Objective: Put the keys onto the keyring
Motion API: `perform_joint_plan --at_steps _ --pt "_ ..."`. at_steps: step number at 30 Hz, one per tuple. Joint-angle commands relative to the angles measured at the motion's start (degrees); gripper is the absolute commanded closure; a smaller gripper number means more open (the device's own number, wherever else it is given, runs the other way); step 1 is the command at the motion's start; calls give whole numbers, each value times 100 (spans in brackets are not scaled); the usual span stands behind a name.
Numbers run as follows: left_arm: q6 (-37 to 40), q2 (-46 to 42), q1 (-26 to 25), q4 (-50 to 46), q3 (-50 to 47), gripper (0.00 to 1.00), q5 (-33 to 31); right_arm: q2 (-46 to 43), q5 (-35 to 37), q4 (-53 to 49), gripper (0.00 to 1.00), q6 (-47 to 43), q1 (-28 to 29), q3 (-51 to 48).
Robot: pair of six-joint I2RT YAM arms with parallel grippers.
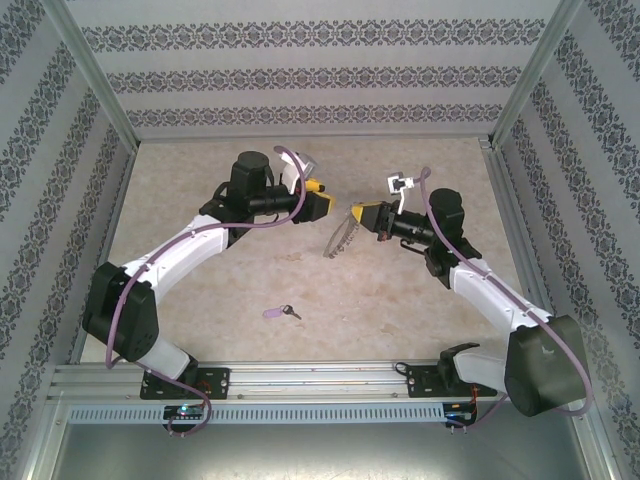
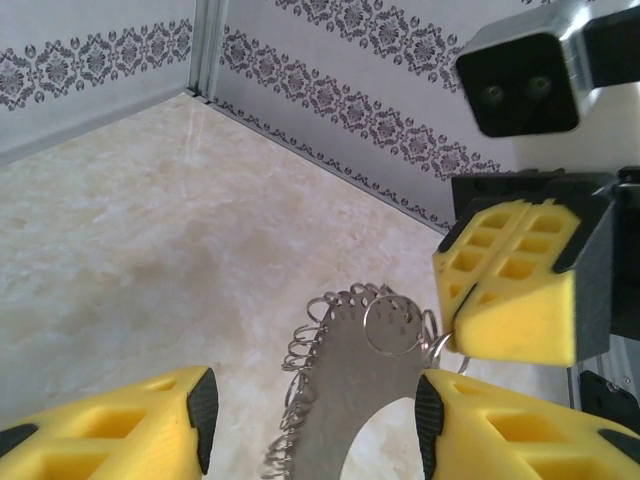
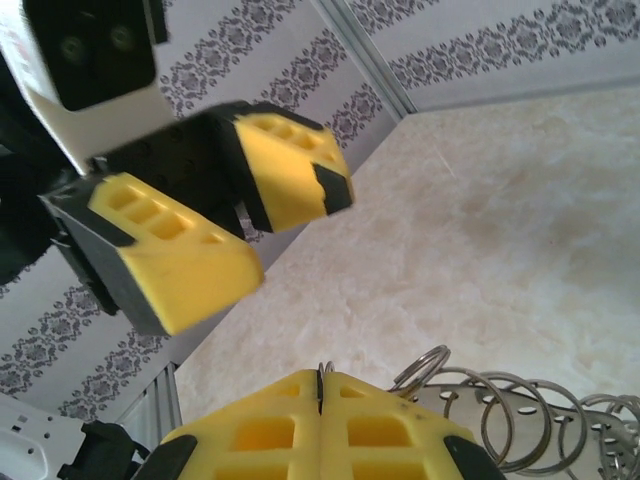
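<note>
my right claw (image 1: 356, 213) is pinched shut on the keyring (image 1: 340, 240), held above the bench (image 1: 400, 300). my left claw (image 1: 322, 203) gapes wide and empty, facing it. the key (image 1: 281, 313) lies flat toward the near edge, blade pointing right, nearer my left arm, so i'd send that one.

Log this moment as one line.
right gripper: shut on keyring | left gripper: open, facing it | key: on table, untouched
</note>
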Motion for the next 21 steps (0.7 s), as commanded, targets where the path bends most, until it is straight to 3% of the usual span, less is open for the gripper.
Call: perform_joint_plan --at_steps 1,8,14,21 --pt "-294 -47 181 103 125 44 10 36 -239 389 100 -266 -14 323" --pt "-778 109 418 446 349 42 707 323 -265 1098 100 -80 -6 511" --pt "-1765 267 568 1575 208 44 1530 771 -389 1734 100 245 -5 672" --pt "-2044 446 571 1745 151 47 1678 1147 -236 2257 100 493 7 695"
